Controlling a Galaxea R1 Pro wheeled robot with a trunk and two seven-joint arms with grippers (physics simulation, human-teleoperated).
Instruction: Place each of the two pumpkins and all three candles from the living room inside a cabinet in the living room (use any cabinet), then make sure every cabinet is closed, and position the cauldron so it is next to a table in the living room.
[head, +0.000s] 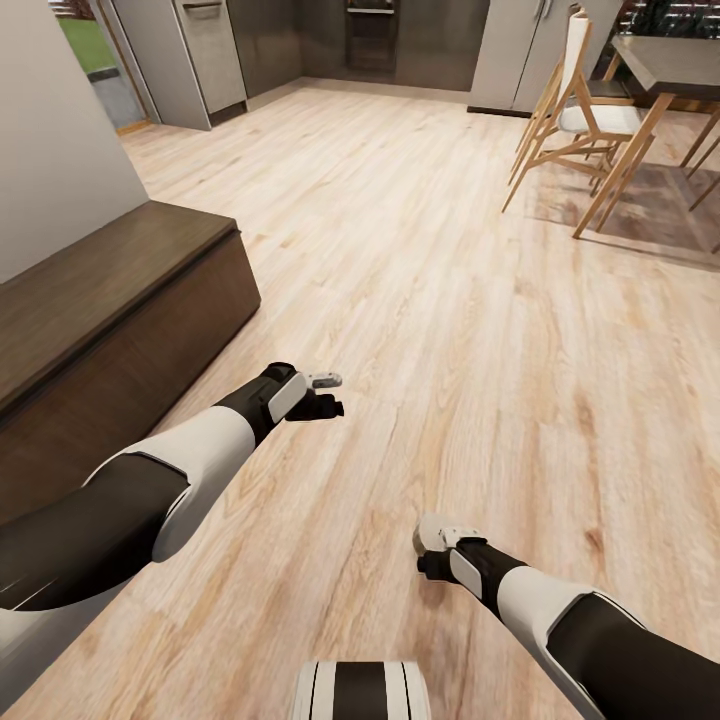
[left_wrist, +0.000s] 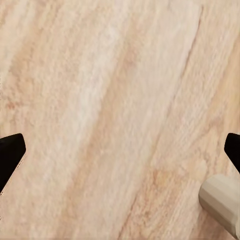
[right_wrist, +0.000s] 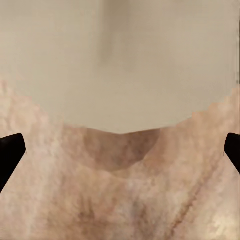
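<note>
1. From the head camera I see my left gripper (head: 325, 394) out over the pale wood floor (head: 430, 300), its fingers spread apart with nothing between them
2. My left wrist camera agrees: two dark fingertips (left_wrist: 10, 152) sit at opposite edges of the picture with only floor planks (left_wrist: 110, 110) between, so that gripper is wide open and empty; a pale beige candle shows in one corner
3. My right gripper (head: 437, 548) hangs lower and nearer my body, also above the floor; in the head camera I cannot tell its jaws
4. The right wrist camera shows its dark fingertips (right_wrist: 10, 152) far apart over the floor (right_wrist: 120, 200) and a wide pale candle close up at the gripper
5. The cabinet (head: 110, 320), long, low and dark brown, stands at my left against the pale wall (head: 60, 130); its flat top is bare and the end panel I can see looks shut
6. Far ahead on the right are wooden chairs (head: 580, 110) at a dark dining table (head: 670, 60), with grey kitchen cupboards (head: 200, 50) along the back
</note>
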